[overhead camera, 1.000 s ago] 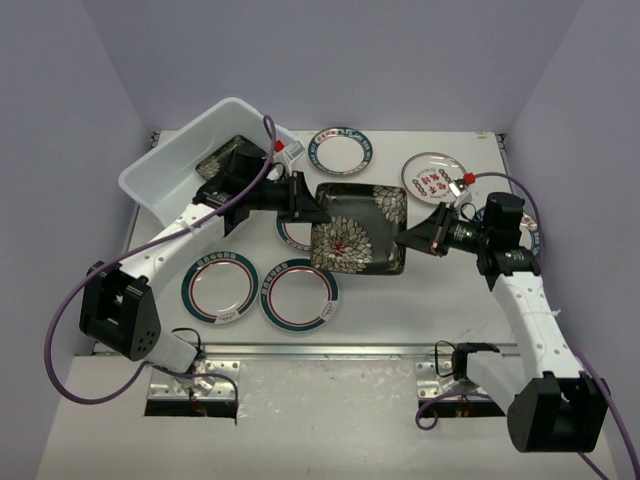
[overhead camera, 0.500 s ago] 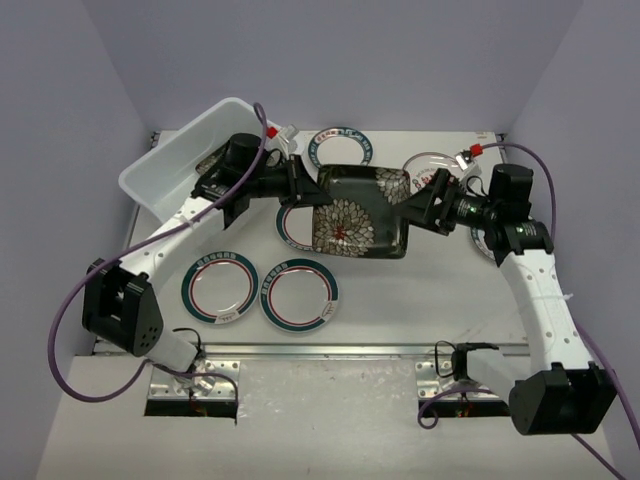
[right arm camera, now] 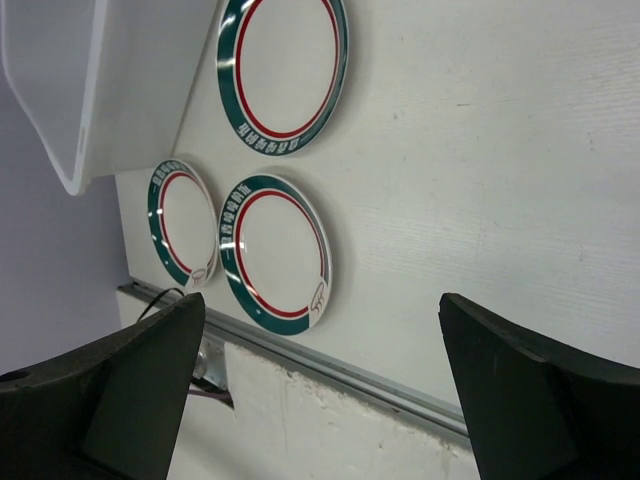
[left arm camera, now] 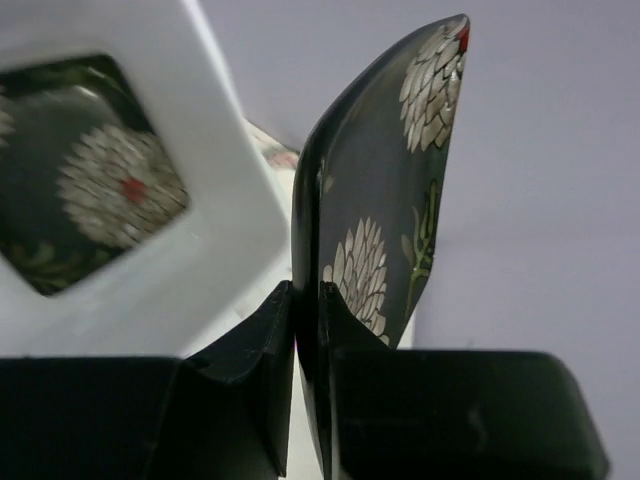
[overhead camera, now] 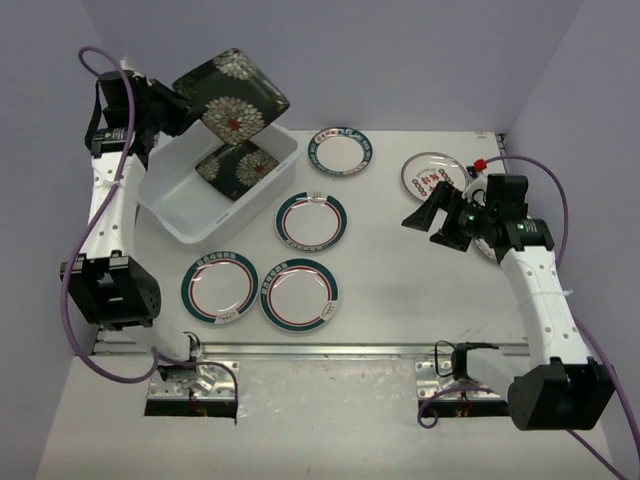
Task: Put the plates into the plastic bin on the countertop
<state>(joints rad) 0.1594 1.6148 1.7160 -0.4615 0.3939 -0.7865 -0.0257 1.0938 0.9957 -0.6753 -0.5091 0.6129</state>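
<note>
A: Upper left of the overhead view: left gripper [overhead camera: 178, 108] raised high, jaws pinched tight on the edge of a black flowered plate [overhead camera: 232, 92]. That plate is tilted and off the table, hanging over the far end of the bin [overhead camera: 190, 205].

B: Does the wrist view agree?

A: Yes. Both fingers [left arm camera: 265, 350] clamp the rim. Plate is seen edge-on, nearly upright.

B: Bin contents?

A: A second flowered plate [overhead camera: 236, 168] lies slanted inside, toward the bin's upper right end.

B: And the other arm?

A: Right gripper [overhead camera: 425, 225] is right of centre, jaws spread wide with nothing between them. It sits just below the plate with red characters [overhead camera: 430, 172], over bare countertop [overhead camera: 400, 290].

B: Which plates are out on the countertop?

A: Five ringed ones, one mostly hidden under the right arm, plus the plate with red characters.
- Top ringed plate [overhead camera: 340, 150]: upper centre, right of the bin.
- Middle ringed plate [overhead camera: 311, 220]: near the bin's right end, below it.
- Bottom-left ringed plate [overhead camera: 220, 288] and bottom-centre ringed plate [overhead camera: 298, 294]: side by side. Edges meet or nearly meet, cannot tell which.

Metal rail [overhead camera: 330, 350] runs below the bottom pair.
</note>
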